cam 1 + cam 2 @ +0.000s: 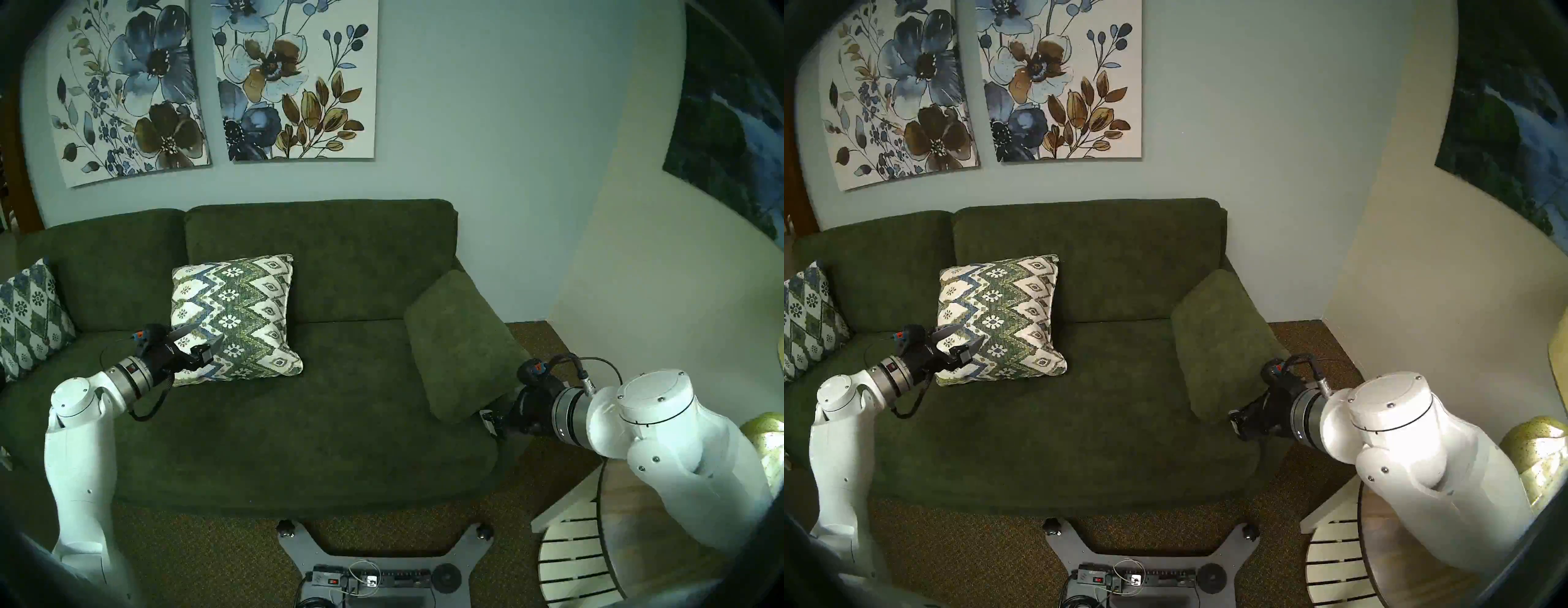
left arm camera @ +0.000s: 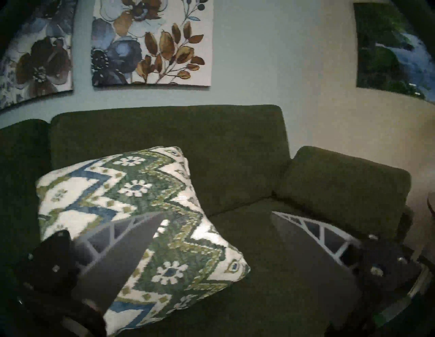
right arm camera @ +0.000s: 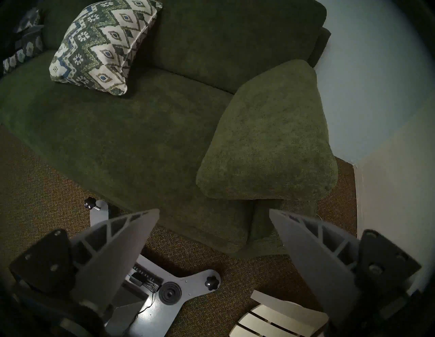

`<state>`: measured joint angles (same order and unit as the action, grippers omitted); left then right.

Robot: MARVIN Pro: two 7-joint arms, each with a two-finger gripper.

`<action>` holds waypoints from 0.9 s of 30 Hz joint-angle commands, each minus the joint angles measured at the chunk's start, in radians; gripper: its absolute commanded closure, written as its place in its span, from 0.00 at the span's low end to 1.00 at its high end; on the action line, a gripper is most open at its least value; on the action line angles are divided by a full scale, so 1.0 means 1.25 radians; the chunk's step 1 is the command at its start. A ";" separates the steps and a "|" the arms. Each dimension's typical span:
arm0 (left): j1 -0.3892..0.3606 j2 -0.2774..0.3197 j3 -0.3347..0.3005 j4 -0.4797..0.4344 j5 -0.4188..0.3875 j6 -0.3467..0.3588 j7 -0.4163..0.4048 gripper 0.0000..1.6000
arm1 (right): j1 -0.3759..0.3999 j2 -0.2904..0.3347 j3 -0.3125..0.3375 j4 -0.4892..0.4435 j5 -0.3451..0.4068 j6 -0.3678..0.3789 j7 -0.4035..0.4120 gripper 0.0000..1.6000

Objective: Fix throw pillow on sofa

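Observation:
The throw pillow (image 1: pixel 242 314) (image 1: pixel 1004 314) (image 2: pixel 131 200) (image 3: pixel 98 47), cream with green-and-blue zigzags, leans tilted against the sofa (image 1: pixel 297 424) (image 1: pixel 1059 424) (image 2: pixel 235 153) (image 3: pixel 117 129) back, left of centre. My left gripper (image 1: pixel 205 333) (image 1: pixel 966 335) (image 2: pixel 221 213) is open at the pillow's lower left. One finger (image 2: pixel 122 247) overlaps the pillow's face and the other is over the seat. Whether it touches the pillow is unclear. My right gripper (image 1: pixel 488 418) (image 1: pixel 1238 418) (image 3: pixel 214 211) is open and empty at the front of the sofa's right arm.
A plain dark green cushion (image 1: pixel 462 348) (image 3: pixel 270 141) leans on the sofa's right arm, just above my right gripper. A bluer patterned pillow (image 1: pixel 25 318) sits at the sofa's left end. My base (image 1: pixel 373 564) stands on brown carpet. A white slatted stool (image 1: pixel 568 552) and a round table are at the right.

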<state>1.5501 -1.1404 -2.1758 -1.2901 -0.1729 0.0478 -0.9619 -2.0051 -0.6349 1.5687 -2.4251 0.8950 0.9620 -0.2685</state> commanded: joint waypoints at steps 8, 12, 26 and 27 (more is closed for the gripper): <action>0.052 -0.032 -0.048 -0.114 0.012 0.186 0.027 0.00 | 0.001 -0.001 0.004 -0.004 0.001 -0.002 0.001 0.00; 0.059 -0.040 -0.049 -0.130 0.011 0.211 0.032 0.00 | 0.001 -0.001 0.004 -0.004 0.002 -0.002 0.001 0.00; 0.062 -0.025 -0.034 -0.128 0.030 0.246 0.023 0.00 | 0.000 -0.001 0.005 -0.004 0.002 -0.002 0.001 0.00; 0.070 -0.015 -0.030 -0.128 0.029 0.249 0.005 0.00 | 0.000 -0.001 0.005 -0.004 0.002 -0.002 0.001 0.00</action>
<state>1.6348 -1.1945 -2.2243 -1.4481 -0.1332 0.3575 -0.9101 -2.0052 -0.6349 1.5696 -2.4254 0.8954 0.9620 -0.2685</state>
